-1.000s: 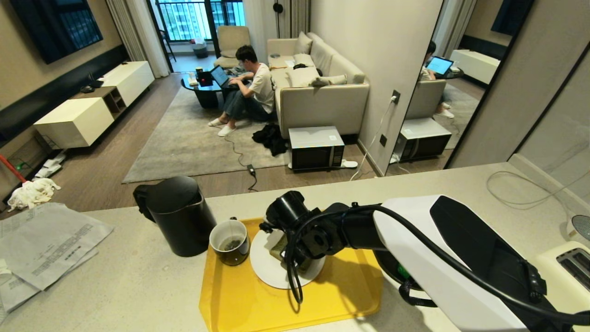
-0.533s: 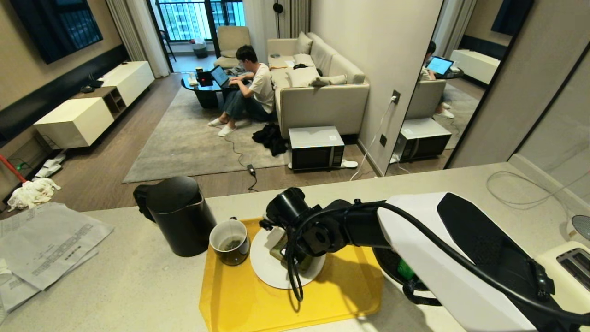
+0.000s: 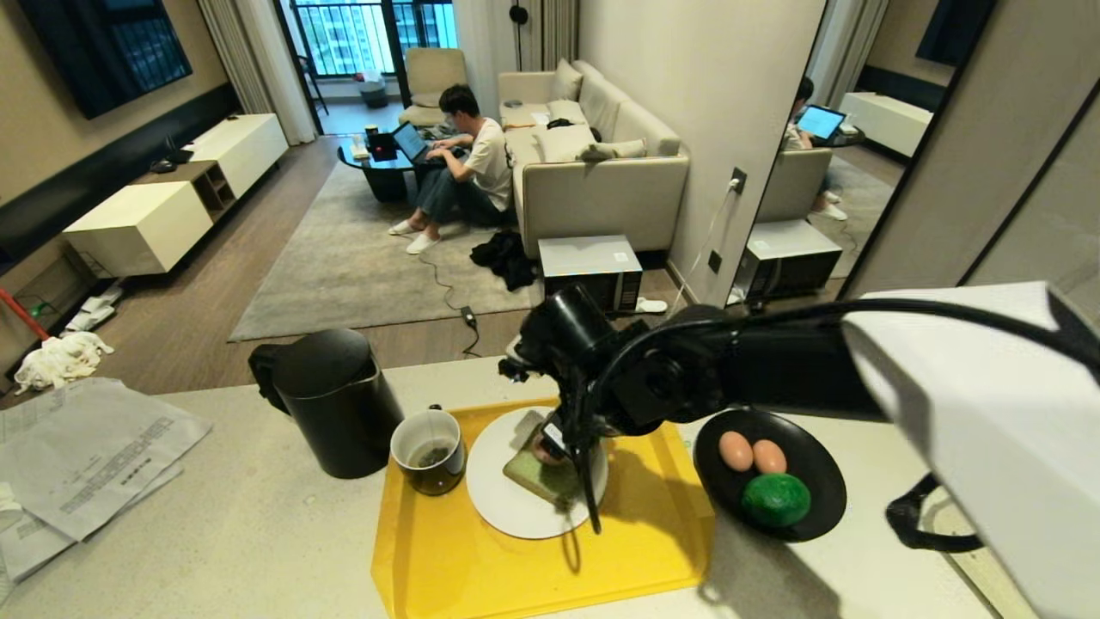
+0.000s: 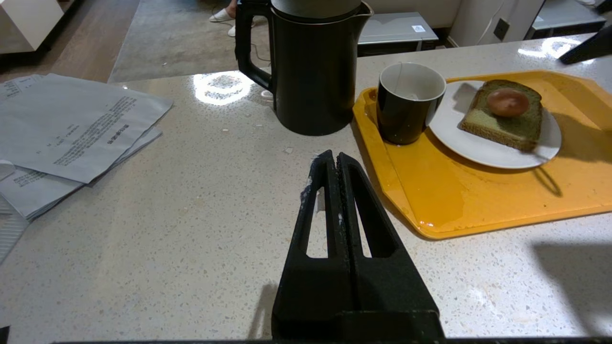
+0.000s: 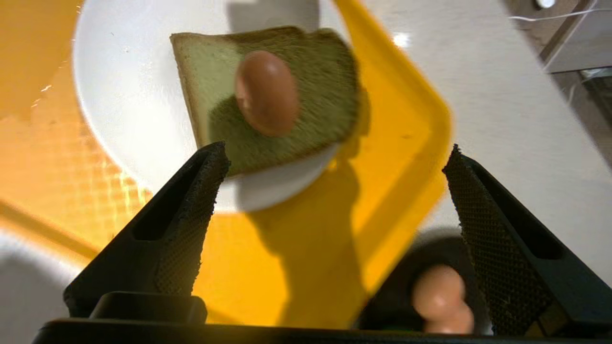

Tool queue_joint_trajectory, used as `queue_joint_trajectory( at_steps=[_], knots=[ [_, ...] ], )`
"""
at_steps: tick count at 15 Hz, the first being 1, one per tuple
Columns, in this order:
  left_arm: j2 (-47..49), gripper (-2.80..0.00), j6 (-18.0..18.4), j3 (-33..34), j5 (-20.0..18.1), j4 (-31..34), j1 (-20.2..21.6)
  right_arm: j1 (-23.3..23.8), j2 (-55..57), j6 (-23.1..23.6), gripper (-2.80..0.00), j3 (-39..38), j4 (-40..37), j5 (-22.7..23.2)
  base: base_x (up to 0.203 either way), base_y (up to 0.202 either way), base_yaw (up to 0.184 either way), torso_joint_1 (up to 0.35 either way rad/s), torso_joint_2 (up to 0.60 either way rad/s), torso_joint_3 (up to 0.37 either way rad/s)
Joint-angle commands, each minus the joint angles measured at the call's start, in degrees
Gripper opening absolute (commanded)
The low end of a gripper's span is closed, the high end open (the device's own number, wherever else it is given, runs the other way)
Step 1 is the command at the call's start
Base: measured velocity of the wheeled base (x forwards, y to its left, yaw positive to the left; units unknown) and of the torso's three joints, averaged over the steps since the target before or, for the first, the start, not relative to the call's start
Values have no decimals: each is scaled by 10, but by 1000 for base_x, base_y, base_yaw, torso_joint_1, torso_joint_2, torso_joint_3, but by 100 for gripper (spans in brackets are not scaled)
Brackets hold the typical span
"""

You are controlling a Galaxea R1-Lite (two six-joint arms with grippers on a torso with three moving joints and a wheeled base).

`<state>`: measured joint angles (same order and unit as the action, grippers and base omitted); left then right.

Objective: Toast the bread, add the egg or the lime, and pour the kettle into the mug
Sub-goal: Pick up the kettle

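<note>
Nearest me, my left gripper (image 4: 334, 160) is held high over the speckled counter (image 4: 191, 215), its two fingers pressed together and holding nothing; it sits parked short of the yellow tray (image 4: 478, 200).

Beyond it, on that tray, a white plate (image 3: 498, 503) carries the bread (image 3: 537, 477), a greenish slice lying flat. An egg (image 4: 508, 102) now sits on top of the bread, roughly at its middle. A second ago my right gripper (image 5: 334, 191) was down over the slice; it has since lifted clear and swung up above the plate, its fingers spread wide with nothing between them. I judge the egg has just been released, so the topping step looks done.

Just left of the plate, on the tray's corner, stands the mug (image 3: 428, 450), dark outside, white inside, with what may be a tea bag at the bottom. Touching or nearly touching the tray's left edge is the black kettle (image 3: 331, 400), lid on, handle pointing away from the mug.

To the right of the tray a black dish (image 3: 816, 499) holds two more eggs (image 3: 752, 453) and the lime (image 3: 775, 499); with the arm raised it is uncovered.

What remains, I judge, is pouring the kettle into the mug.

Farther off, loose papers (image 3: 86, 456) lie on the counter's left, and in the living room beyond a person (image 3: 468, 163) sits at a laptop.
</note>
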<state>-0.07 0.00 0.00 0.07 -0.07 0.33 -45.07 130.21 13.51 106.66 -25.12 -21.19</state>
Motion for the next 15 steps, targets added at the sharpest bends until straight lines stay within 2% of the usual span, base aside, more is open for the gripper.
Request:
queue_joint_trajectory(
  at_steps=[1,3,6,8,10,11,13,15],
  knots=[
    [0,-280,-1,0,0,0,0,3,-136,-1,0,-35,-21,-2,0,0,0,0,0,0],
    [0,-280,0,0,0,0,0,8,-227,-3,0,-67,-49,-9,0,0,0,0,0,0],
    [0,-280,-1,0,0,0,0,29,-341,-5,0,-116,-85,-43,0,0,0,0,0,0],
    [0,-280,-1,0,0,0,0,64,-397,-6,0,-141,-94,-63,0,0,0,0,0,0],
    [0,-280,0,0,0,0,0,122,-449,-8,0,-168,-98,-66,0,0,0,0,0,0],
    [0,-280,0,0,0,0,0,147,-475,-14,-274,-185,-98,-66,0,0,0,0,0,0],
    [0,-280,0,0,0,0,0,192,-533,-31,-280,-221,-98,-46,0,0,0,0,0,0],
    [0,-280,0,0,0,0,0,233,-593,-37,-280,-261,-98,-2,0,0,0,0,0,0]
  ],
)
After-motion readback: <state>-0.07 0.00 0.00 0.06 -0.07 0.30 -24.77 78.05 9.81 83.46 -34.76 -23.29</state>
